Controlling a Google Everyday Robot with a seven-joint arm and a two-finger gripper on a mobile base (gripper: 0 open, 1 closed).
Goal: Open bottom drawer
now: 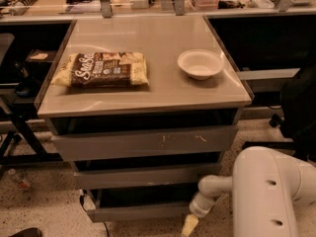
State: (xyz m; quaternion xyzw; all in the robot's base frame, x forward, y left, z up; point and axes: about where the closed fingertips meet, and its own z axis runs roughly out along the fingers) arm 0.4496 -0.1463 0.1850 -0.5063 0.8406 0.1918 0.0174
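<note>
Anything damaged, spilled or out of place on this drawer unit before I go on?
Only minor wear: white scratch marks on the top drawer front. The chip bag and bowl sit flat on the tabletop, nothing spilled. The bottom drawer looks undamaged; the gripper is low by its right end.

Only white lettering beginning "Sk" on brown snack bag (102, 69); rest unreadable. Gripper (190, 224) low, beside right end of bottom drawer (138, 212).
</note>
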